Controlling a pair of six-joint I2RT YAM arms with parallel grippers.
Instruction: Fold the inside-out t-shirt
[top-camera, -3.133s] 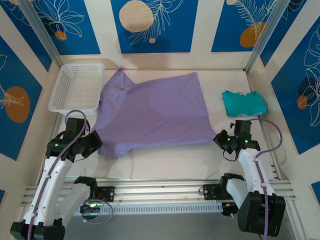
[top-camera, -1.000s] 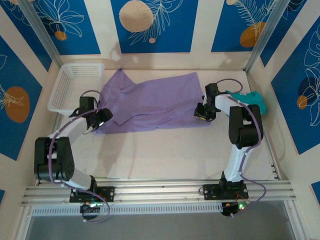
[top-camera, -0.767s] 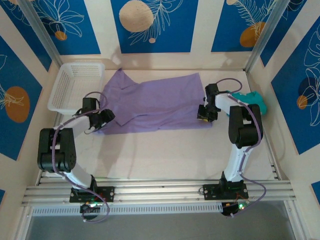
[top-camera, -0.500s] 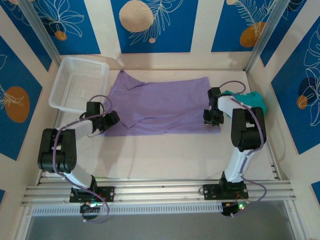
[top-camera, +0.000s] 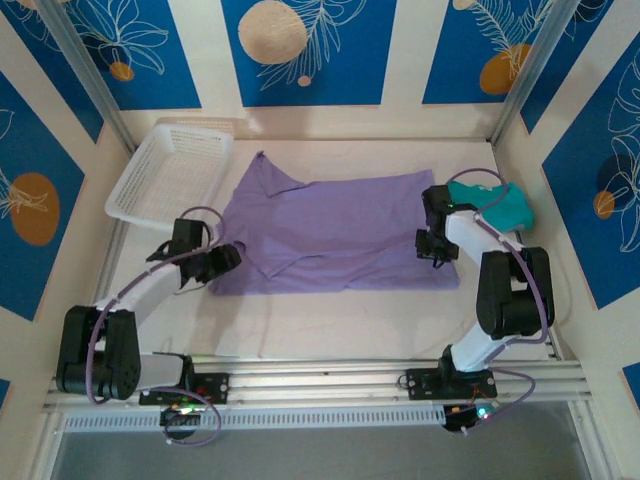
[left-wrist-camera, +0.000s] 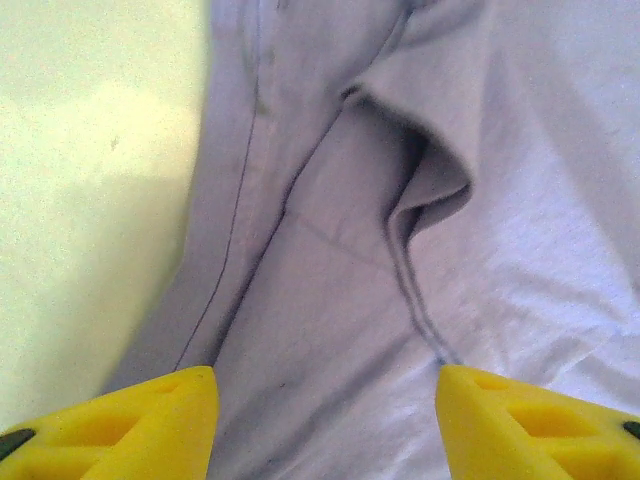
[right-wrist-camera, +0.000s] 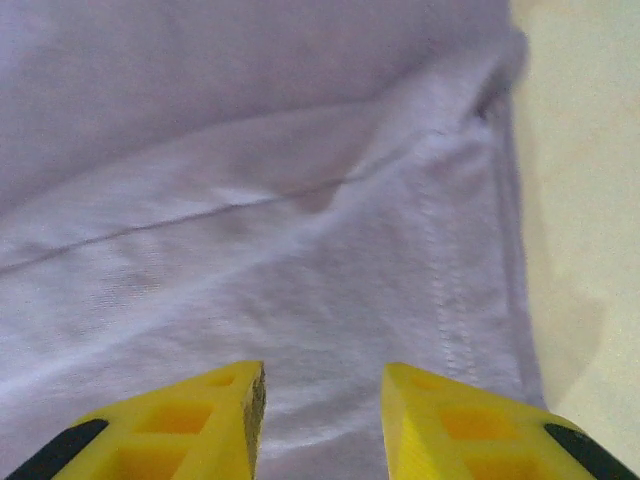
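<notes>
- The lavender t-shirt (top-camera: 340, 230) lies spread flat in the middle of the worktop (top-camera: 350, 320). Its long axis runs left to right, about parallel to the far edge.
- Its left end narrows to a point aimed at the far edge. That point is just beside the white basket (top-camera: 165, 185), which sits in the far left corner.
- Its right end is a fairly straight edge, close to the teal garment (top-camera: 495, 205) that lies by the right edge of the worktop.
- The left gripper (top-camera: 225, 260) is low at the shirt's left edge. Its jaws stand wide apart, with a stitched seam and a raised fold of cloth ahead of them.
- The right gripper (top-camera: 433, 248) is low at the shirt's right edge, by a stitched hem. Its jaws are apart by a narrower gap, with slack cloth under it and nothing clamped.
- The close wrist views are blurred, so I cannot tell whether either pair of tips touches the fabric.
</notes>
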